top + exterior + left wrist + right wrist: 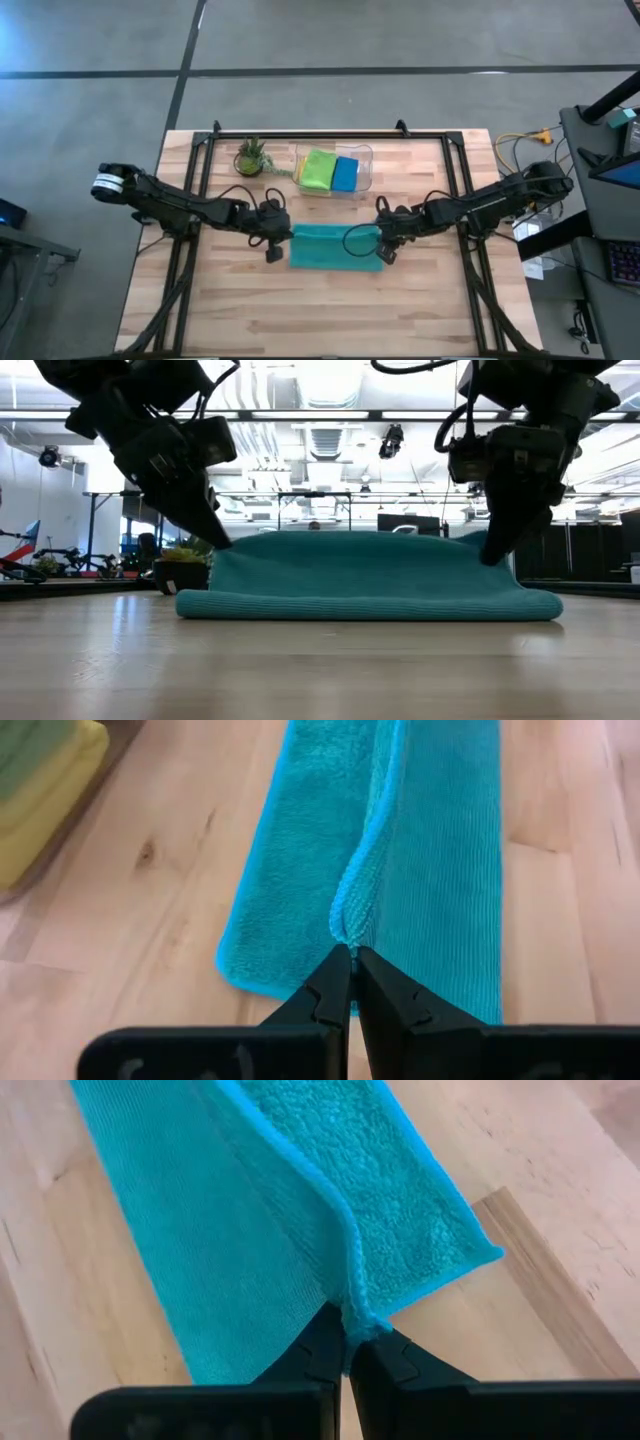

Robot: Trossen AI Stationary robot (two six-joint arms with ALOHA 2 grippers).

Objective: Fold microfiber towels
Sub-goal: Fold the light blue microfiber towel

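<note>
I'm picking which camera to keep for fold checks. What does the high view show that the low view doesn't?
Only the high view shows the clear bin holding the lime green towel and blue towel, and the whole wooden table. Only the low view shows the teal towel's folded-over edge lifted into a ridge above the tabletop, and the room behind. Both show the potted plant, the left end effector and the right end effector, each shut on an end of that edge.
</note>
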